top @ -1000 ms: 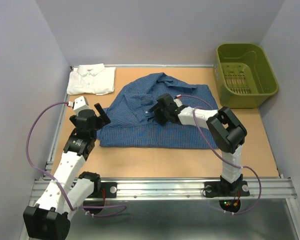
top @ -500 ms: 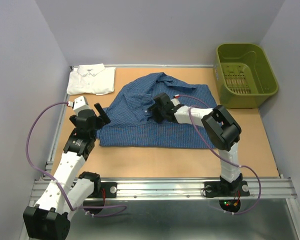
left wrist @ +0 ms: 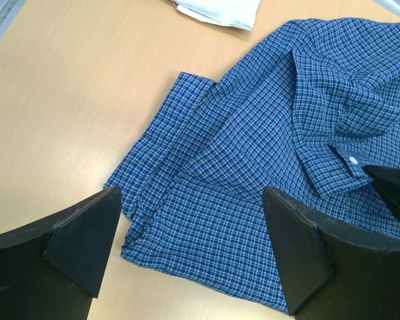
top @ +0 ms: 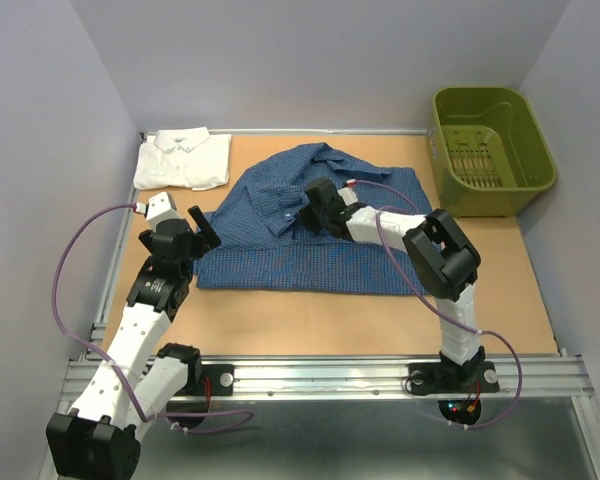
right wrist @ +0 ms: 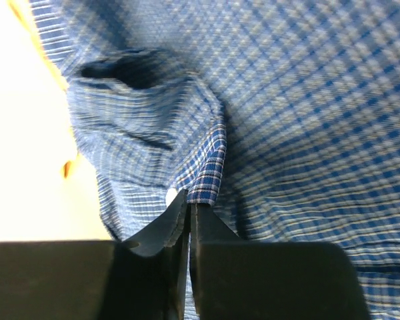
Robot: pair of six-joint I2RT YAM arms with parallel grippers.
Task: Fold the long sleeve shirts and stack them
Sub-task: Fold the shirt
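Our right end effector [right wrist: 189, 210] pinches a fold of the blue checked shirt [top: 280, 255]. Our left end effector [left wrist: 190, 227] hovers with its fingers spread wide, near the shirt's edge.

Dark blue shirt [top: 270, 265]: woven cloth, fine check, matt, softly creased; its button [right wrist: 171, 195] smooth and white, plastic by the look; white shirt [top: 183, 160]: plain cloth, matt; table top [top: 310, 325]: pale tan wood-look board, smooth, matt; basket [top: 485, 203]: olive-green plastic, faint sheen; rail [top: 330, 372]: bare brushed metal; left gripper [left wrist: 190, 247]: black plastic, matt, finely grainy; right gripper [right wrist: 189, 223]: same black, smoother; arm shells [top: 130, 340]: white plastic, slight gloss; cable [top: 62, 280]: purple, smooth sheath; walls [top: 310, 60]: flat matt grey.
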